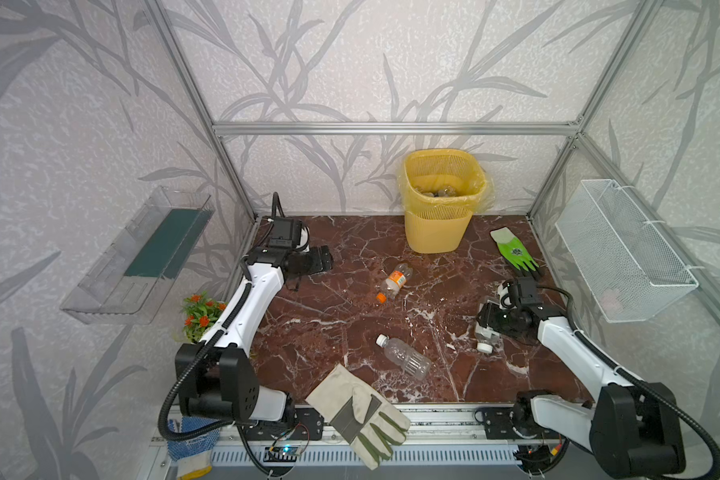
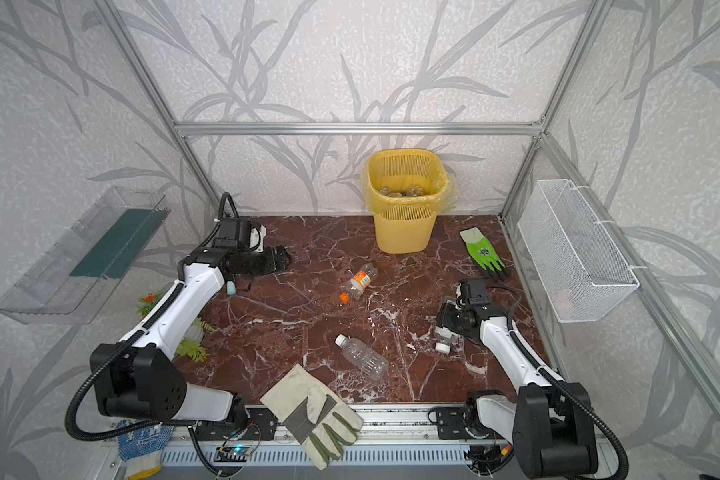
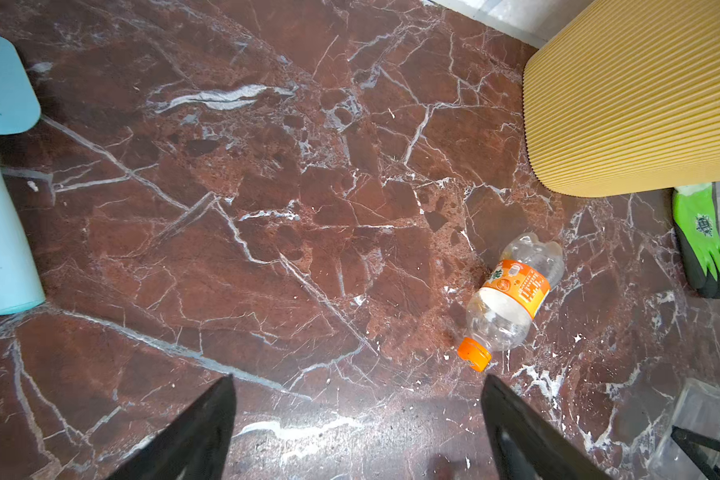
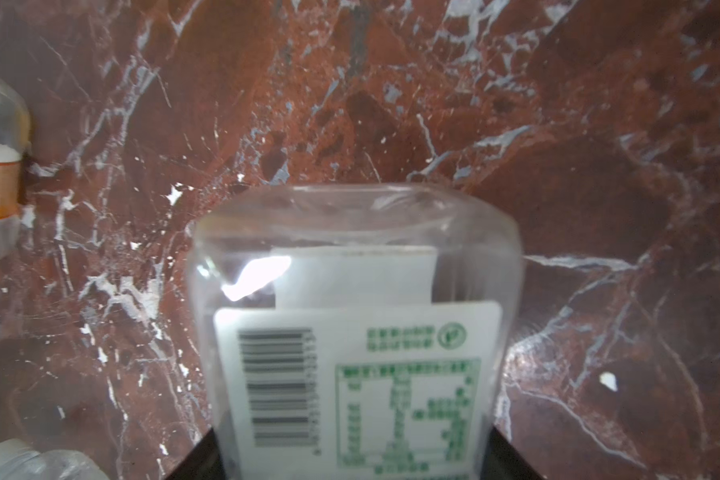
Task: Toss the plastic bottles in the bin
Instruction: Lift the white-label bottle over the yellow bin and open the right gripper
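Observation:
My right gripper point(image 4: 356, 457) is shut on a clear square plastic bottle point(image 4: 350, 266) with a white barcode label; its jaws press both sides. In both top views this bottle point(image 1: 486, 332) sits low over the right side of the table, white cap toward the front. My left gripper point(image 3: 358, 432) hangs open and empty at the back left point(image 1: 312, 259). An orange-capped, orange-labelled bottle point(image 1: 395, 280) point(image 3: 512, 295) lies mid-table. A clear white-capped bottle point(image 1: 404, 356) lies nearer the front. The yellow bin point(image 1: 437, 237) point(image 3: 632, 104) stands at the back with several bottles point(image 1: 439, 191) inside.
A green glove point(image 1: 514, 251) lies right of the bin. A beige work glove point(image 1: 358, 409) overhangs the front edge. A potted plant point(image 1: 200, 313) stands at the left edge, and a light-blue tool point(image 3: 1, 187) lies under the left arm. A clear tray point(image 1: 142, 257) and a wire basket point(image 1: 624, 253) hang on the side walls.

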Tool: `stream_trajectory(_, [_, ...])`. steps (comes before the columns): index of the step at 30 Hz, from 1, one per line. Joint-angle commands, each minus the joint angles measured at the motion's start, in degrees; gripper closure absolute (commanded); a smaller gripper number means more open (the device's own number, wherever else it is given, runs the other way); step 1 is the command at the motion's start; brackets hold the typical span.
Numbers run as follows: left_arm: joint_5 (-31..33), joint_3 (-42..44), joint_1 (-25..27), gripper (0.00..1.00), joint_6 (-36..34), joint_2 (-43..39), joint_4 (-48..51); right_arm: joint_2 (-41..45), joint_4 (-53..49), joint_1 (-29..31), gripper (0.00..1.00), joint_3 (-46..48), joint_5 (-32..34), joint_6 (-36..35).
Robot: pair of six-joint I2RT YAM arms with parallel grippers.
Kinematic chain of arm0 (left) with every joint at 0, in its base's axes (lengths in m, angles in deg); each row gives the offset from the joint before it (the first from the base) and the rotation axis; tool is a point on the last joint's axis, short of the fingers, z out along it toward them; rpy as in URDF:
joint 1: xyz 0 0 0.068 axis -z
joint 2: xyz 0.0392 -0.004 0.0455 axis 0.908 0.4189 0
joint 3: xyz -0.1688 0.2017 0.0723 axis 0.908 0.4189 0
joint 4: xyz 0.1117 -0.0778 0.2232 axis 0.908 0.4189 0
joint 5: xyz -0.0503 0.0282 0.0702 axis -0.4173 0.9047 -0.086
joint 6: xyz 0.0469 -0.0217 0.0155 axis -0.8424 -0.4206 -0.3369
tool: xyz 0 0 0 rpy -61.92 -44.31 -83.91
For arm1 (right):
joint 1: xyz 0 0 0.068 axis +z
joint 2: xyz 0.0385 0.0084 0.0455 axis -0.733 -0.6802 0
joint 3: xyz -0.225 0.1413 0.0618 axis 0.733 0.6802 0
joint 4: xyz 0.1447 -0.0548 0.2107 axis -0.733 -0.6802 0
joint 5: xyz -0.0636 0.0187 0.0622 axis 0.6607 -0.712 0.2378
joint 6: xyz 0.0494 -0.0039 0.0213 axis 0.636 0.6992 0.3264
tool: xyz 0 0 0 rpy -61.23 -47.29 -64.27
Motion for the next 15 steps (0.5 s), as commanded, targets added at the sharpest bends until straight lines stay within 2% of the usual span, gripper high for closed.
stream_trajectory(1, [-0.80, 1.28, -0.09, 0.08, -0.40, -1.79, -0.84, -1.52, 0.84, 0.01, 0.35, -13.86, -2.97, 1.15])
stream_trajectory(5, [3.96, 2.83, 3.61, 0.08, -1.37, -4.77, -1.66, -11.93, -0.26, 2.32, 0.30, -50.03, -3.02, 1.48])
stream_trajectory(7, [8.12, 2.69, 8.12, 0.07, -3.22, -7.13, -1.04, -19.68, -2.93, 2.24, 0.18, -68.02, -6.02, 1.77])
stream_trajectory(8, [9.48, 2.89, 10.97, 0.06, -5.27, -8.81, -0.64, -23.94, -6.97, 2.05, 0.04, -77.59, -7.10, 0.96])
stream_trajectory(9, [9.85, 3.38, 13.61, 0.04, -7.86, -10.49, -0.10, -27.30, -11.03, 1.81, 0.01, -85.07, -7.43, -0.26])
stream_trajectory(11, [9.87, 4.87, 16.73, 0.01, -11.47, -13.33, 1.92, -29.94, -17.63, 1.35, 0.01, -91.21, -5.85, -2.25])
stream_trajectory(12, [9.71, 5.89, 17.38, 0.01, -12.03, -14.73, 3.10, -29.35, -18.64, 0.84, 0.01, -90.33, -4.72, -3.05])
stream_trajectory(13, [9.30, 6.87, 17.81, 0.01, -12.48, -15.94, 3.75, -27.77, -17.41, 0.39, 0.01, -87.17, -4.53, -3.30])
stream_trajectory(15, [7.21, 9.07, 18.74, 0.01, -13.48, -18.47, 3.88, -20.39, -6.81, -0.79, 0.01, -72.18, -5.05, -2.24])
